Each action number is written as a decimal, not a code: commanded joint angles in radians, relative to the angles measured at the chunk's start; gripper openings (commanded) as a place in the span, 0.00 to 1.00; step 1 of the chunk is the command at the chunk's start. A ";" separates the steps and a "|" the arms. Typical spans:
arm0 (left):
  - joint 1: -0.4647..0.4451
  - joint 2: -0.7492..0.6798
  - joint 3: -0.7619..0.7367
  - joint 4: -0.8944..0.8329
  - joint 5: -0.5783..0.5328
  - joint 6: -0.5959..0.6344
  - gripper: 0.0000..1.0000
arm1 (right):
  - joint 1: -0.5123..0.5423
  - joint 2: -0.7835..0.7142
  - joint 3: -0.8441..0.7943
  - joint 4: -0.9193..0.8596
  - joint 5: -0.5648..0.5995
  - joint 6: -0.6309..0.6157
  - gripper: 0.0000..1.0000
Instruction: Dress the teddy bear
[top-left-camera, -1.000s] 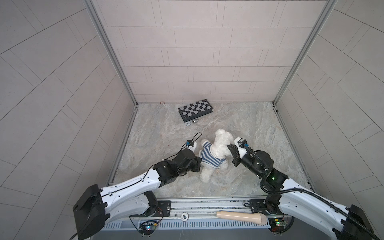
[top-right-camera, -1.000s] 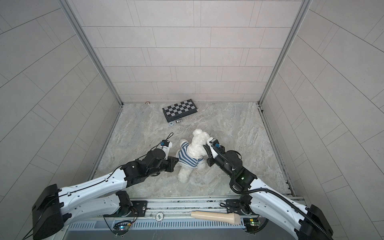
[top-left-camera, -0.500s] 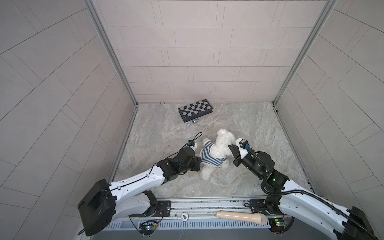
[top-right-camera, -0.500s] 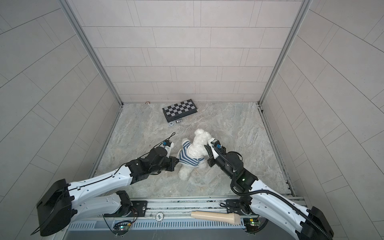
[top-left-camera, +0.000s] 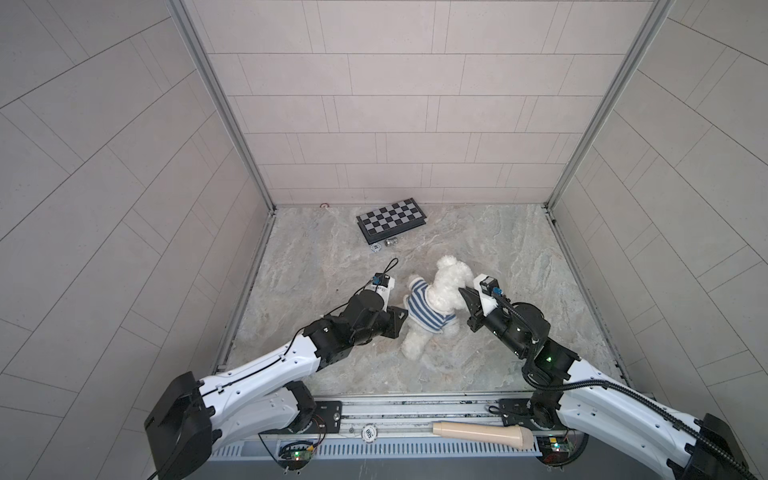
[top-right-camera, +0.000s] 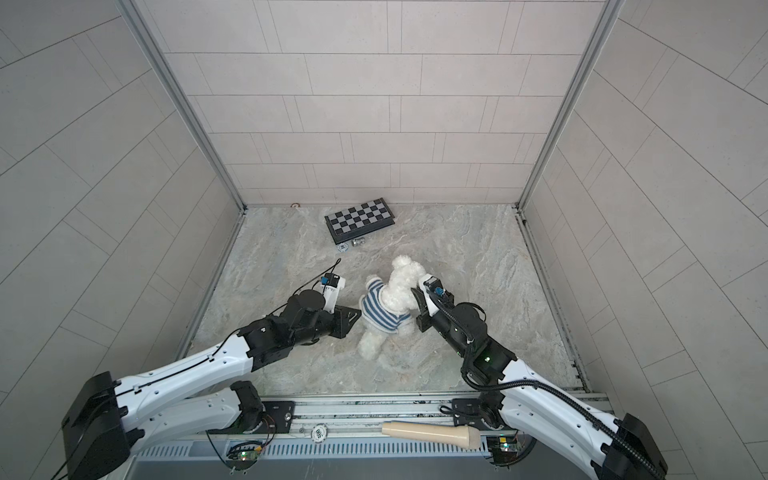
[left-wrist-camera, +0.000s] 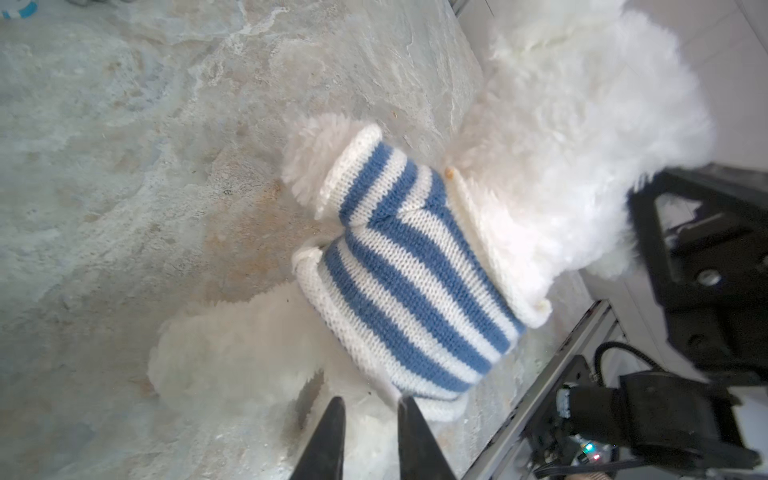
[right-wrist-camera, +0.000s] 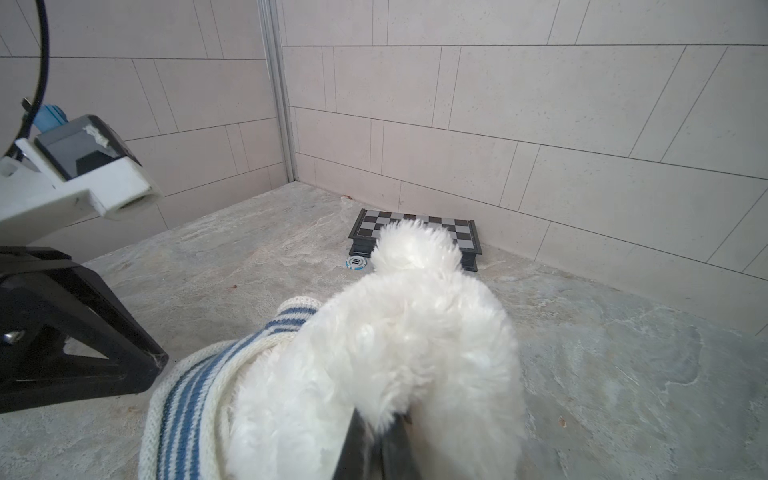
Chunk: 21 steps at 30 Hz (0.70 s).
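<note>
The teddy bear (top-left-camera: 446, 286) (top-right-camera: 399, 286) (right-wrist-camera: 407, 340), fluffy and white, lies mid-floor with its head toward the back wall. It wears a blue-and-white striped shirt (top-left-camera: 428, 311) (top-right-camera: 380, 311) (left-wrist-camera: 407, 282) over its torso and one arm. My left gripper (top-left-camera: 401, 318) (top-right-camera: 355, 316) (left-wrist-camera: 372, 401) sits at the shirt's lower hem, its jaws a little apart with nothing pinched between them. My right gripper (top-left-camera: 463, 295) (top-right-camera: 415, 297) (right-wrist-camera: 378, 428) is shut on the bear's fur at the side of its head. The bear's face is hidden.
A folded chessboard (top-left-camera: 392, 218) lies by the back wall, with a poker chip (top-left-camera: 375, 248) and a small metal piece (top-left-camera: 390, 242) just in front of it. A beige handle-shaped object (top-left-camera: 482, 432) rests on the front rail. Tiled walls enclose three sides.
My left gripper's jaws have parted at the shirt's hem, and the left arm has shifted a little. The bear and my right gripper have shifted a little to the right.
</note>
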 joint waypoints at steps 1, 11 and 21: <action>-0.022 -0.038 0.041 -0.047 -0.025 0.011 0.39 | 0.004 -0.031 0.007 0.029 0.052 0.013 0.00; -0.168 0.127 0.065 0.117 -0.035 -0.128 0.46 | 0.007 -0.017 0.003 0.045 0.108 0.036 0.00; -0.175 0.262 0.110 0.202 -0.045 -0.191 0.36 | 0.021 -0.027 -0.012 0.058 0.130 0.053 0.00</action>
